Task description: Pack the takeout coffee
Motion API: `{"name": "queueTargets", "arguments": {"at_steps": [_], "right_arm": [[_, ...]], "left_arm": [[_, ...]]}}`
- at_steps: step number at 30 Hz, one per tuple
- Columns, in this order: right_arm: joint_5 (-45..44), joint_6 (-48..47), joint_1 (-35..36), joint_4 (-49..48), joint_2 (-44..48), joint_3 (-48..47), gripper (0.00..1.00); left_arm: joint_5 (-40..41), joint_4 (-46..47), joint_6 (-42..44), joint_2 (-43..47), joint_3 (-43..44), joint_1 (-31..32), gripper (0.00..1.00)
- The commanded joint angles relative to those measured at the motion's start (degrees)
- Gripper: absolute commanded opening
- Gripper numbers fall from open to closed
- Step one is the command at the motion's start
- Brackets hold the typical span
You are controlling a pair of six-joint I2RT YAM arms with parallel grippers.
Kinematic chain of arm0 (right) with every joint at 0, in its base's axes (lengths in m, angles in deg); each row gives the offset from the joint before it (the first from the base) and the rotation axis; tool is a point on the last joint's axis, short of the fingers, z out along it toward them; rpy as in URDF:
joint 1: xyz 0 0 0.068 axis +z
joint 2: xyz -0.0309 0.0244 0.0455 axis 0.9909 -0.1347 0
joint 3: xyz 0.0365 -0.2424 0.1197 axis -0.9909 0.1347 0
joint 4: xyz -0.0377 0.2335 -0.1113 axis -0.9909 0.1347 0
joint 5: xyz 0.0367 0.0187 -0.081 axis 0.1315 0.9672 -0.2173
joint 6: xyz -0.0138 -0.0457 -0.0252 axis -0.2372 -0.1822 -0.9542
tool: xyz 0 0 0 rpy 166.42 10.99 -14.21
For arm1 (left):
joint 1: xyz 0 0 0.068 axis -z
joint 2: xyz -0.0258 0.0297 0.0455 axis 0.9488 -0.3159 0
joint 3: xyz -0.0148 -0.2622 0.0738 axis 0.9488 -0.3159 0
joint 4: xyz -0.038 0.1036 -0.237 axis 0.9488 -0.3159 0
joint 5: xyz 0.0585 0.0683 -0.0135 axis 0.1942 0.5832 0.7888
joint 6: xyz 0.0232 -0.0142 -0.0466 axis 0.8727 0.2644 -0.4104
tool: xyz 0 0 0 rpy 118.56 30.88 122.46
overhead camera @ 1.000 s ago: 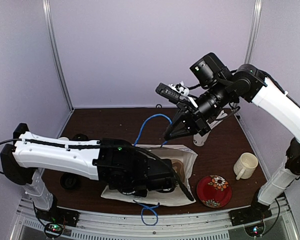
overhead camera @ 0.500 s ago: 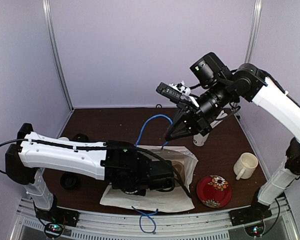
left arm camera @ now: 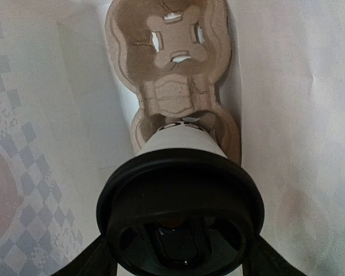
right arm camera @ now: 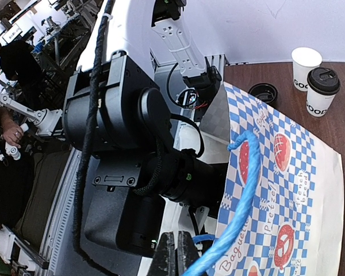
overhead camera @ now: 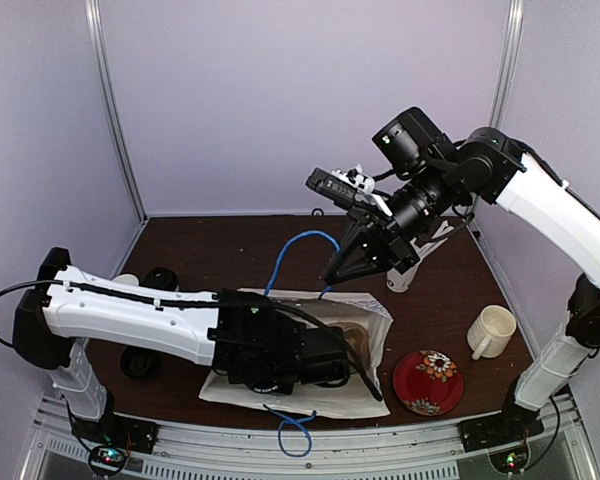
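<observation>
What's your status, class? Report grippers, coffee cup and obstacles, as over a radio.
Left gripper shut on lidded cup, inside bag, at cardboard carrier. Right gripper shut on blue handle, raised. No obstruction seen.

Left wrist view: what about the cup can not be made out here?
- Cup lettering: mostly hidden behind the lid.
- Cup base, and whether it sits in the carrier: hidden by the cup.
- The fingers of the left gripper: mostly cut off by the bottom edge.

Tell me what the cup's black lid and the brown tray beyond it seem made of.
The lid: probably plastic, black, smooth, semi-gloss; its rim shows soft highlights. The tray: probably moulded paper pulp or cardboard, brown, matte; its surface looks fibrous with punched slots.
</observation>
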Motion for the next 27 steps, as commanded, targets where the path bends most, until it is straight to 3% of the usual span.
{"name": "queueTargets", "arguments": {"at_steps": [1, 8, 14, 19, 27], "right_arm": [[1.95, -0.31, 0.45, 0.65, -0.78, -1.85, 0.0], [1.2, -1.11, 0.24, 1.74, -1.56, -2.52, 0.05], [0.45, -2.35, -1.82, 4.84, -2.15, -6.55, 0.49], [2.15, -2.44, -8.96, 7.13, -1.61, -10.63, 0.75], [7.11, -0.69, -19.11, 6.84, -1.04, -11.27, 0.79]], "left_arm": [[1.17, 2.83, 1.1, -0.85, -1.09, -1.36, 0.42], [-4.0, 2.83, 0.67, -0.51, -1.58, -4.13, 0.42], [-11.69, 2.88, 0.72, -0.64, -0.64, -7.85, 0.42], [-19.24, 1.57, 0.26, -1.44, 1.36, -12.58, 0.42], [-28.73, -2.74, 0.48, -6.47, 7.65, -20.37, 0.42]]}}
